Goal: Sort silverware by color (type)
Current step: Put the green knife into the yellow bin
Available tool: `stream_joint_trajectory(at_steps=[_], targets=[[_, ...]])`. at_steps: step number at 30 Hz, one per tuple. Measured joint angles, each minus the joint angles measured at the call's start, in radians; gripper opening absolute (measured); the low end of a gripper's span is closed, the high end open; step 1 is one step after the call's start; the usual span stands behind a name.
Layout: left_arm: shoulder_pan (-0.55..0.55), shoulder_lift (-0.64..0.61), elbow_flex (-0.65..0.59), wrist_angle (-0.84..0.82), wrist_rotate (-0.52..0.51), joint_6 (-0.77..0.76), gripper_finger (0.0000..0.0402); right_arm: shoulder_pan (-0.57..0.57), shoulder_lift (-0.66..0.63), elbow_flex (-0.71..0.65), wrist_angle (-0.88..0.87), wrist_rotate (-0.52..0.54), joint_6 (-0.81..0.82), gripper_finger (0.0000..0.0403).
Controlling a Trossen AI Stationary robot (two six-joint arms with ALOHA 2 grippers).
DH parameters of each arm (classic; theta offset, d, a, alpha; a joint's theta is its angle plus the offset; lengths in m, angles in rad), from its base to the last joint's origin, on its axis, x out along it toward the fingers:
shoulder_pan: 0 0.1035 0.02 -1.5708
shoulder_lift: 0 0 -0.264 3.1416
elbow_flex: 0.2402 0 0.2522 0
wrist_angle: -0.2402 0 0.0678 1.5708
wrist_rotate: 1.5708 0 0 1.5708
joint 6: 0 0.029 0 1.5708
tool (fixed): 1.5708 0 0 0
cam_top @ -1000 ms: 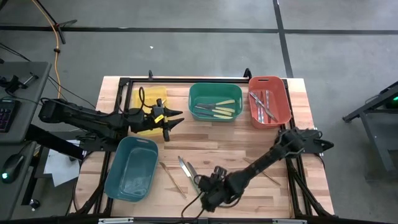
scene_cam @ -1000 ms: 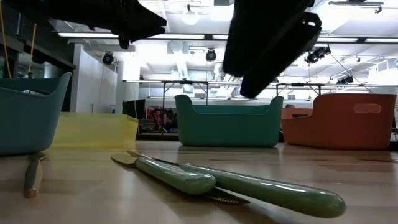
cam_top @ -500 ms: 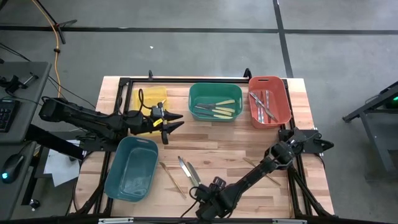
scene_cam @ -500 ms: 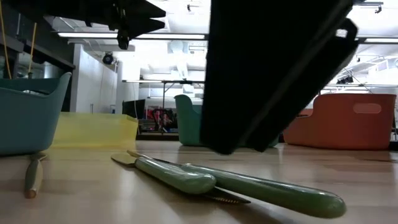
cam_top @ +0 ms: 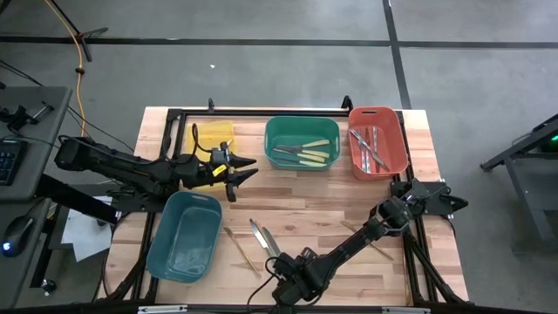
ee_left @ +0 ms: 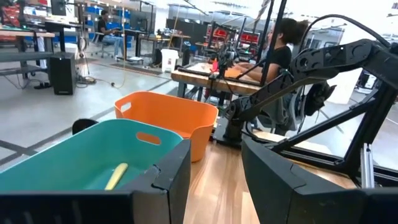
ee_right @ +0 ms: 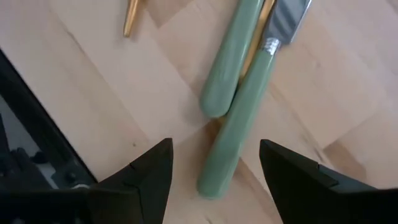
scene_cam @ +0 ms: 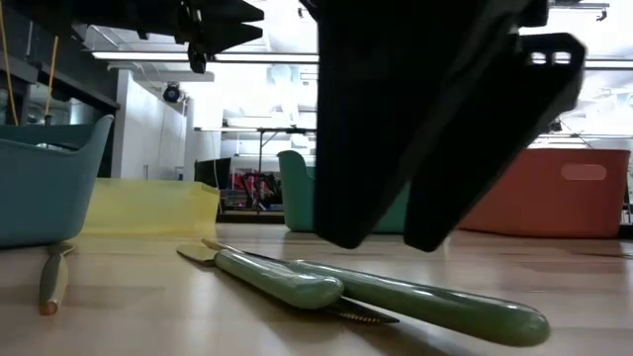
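Two green-handled pieces of silverware (ee_right: pixel 239 124) lie side by side on the table near its front edge (cam_top: pixel 264 239) (scene_cam: pixel 425 302). My right gripper (ee_right: pixel 214 177) hangs open just above them, pointing steeply down. Its fingers stand on either side of the near handle's end without touching it. It shows as a big dark shape in the low view (scene_cam: pixel 391 235). My left gripper (cam_top: pixel 242 169) waits open and level in the air between the yellow bin (cam_top: pixel 209 138) and the green bin (cam_top: pixel 302 144), with nothing between its fingers (ee_left: pixel 214 180).
The green bin holds yellow-handled silverware; the red bin (cam_top: pixel 377 144) holds silver pieces. A light-blue bin (cam_top: pixel 185 234) stands at the front left. Thin wooden pieces lie on the table, one left of the green pair (cam_top: pixel 240 249) and one to its right (cam_top: pixel 370 242).
My right gripper has moved toward the table's near edge and sunk lower over the green-handled pair, rolling about its own axis as it went. It has stayed open. The silverware has not moved.
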Motion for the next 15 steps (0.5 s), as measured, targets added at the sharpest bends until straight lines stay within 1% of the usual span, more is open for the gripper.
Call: stream_joint_trajectory(at_steps=[4, 10, 15], targets=[[0.000, 0.000, 0.000, -0.001, 0.000, 0.001, 0.0133, -0.001, 0.001, 0.000, -0.012, -0.010, 0.022, 0.0222], [0.000, 0.000, 0.000, -0.001, 0.000, 0.001, 0.0133, -0.004, 0.048, 0.005, -0.007, -0.101, 0.024, 0.0209], [0.000, 0.000, 0.000, -0.001, 0.000, 0.001, 0.0133, -0.003, 0.055, 0.005, -0.011, -0.087, 0.025, 0.0183]])
